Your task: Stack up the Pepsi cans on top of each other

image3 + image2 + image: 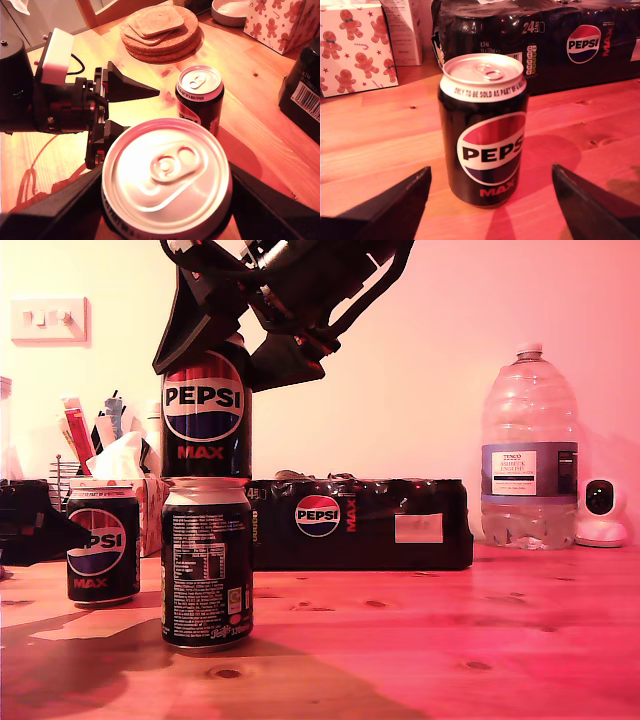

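Two Pepsi cans stand stacked near the exterior view's left. The lower can (207, 565) shows its white text, and the upper can (205, 410) rests on its rim. My second gripper (230, 350) reaches down from above and is shut on the upper can (165, 170), a finger on each side (60, 210). A third Pepsi can (102, 545) (487, 140) (200, 95) stands alone on the table further to the exterior view's left. My first gripper (491, 169) (75, 533) is low beside it, open, with the can just ahead of its spread fingers (130, 87).
A long black Pepsi multipack (360, 525) (545, 40) lies behind the cans. A big water bottle (528, 455) and a small white camera (603, 510) stand at the exterior view's right. A gingerbread-print box (352, 45), cork mats (160, 30) and a bowl (230, 12) sit behind.
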### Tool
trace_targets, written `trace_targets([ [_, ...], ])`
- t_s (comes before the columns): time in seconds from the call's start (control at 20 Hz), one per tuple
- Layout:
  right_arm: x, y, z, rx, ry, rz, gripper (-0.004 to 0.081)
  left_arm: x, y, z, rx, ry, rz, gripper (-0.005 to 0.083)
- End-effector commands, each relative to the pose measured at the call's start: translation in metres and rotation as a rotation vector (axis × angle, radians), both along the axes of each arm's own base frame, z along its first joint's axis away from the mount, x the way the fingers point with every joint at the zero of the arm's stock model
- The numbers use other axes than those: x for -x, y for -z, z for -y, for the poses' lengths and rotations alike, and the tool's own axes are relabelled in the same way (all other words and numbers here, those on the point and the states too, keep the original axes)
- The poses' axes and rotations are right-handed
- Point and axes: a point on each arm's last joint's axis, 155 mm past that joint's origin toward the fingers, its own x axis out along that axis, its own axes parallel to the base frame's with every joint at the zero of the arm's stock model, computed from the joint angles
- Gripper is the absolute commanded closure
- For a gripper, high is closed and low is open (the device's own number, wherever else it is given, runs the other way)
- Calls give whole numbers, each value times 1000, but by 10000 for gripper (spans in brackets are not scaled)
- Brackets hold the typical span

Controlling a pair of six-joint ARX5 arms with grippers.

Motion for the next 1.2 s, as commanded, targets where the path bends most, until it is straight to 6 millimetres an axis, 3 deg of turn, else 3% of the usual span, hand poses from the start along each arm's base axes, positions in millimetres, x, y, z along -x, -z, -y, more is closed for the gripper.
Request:
trace_targets([
  [0.0, 7, 22, 4, 44, 0, -49, 455, -1, 2, 2, 1, 5, -1, 77],
  [0.4, 10, 23, 2, 46, -12, -54, 448, -2, 1, 2, 1, 5, 2, 77],
  [0.45, 10, 23, 2, 46, -11, -54, 411, -2, 1, 2, 1, 5, 2, 77],
  [0.6, 9, 22, 1, 43, -8, -48, 190, -3, 0, 2, 1, 5, 3, 77],
  [0.65, 9, 22, 2, 44, -8, -49, 168, -3, 0, 2, 1, 5, 3, 77],
  [1.0, 9, 19, 1, 23, 18, -84, 168, -3, 0, 2, 1, 5, 7, 77],
  [1.15, 9, 14, 0, 26, 12, -78, 127, -3, -1, 2, 1, 5, 7, 77],
])
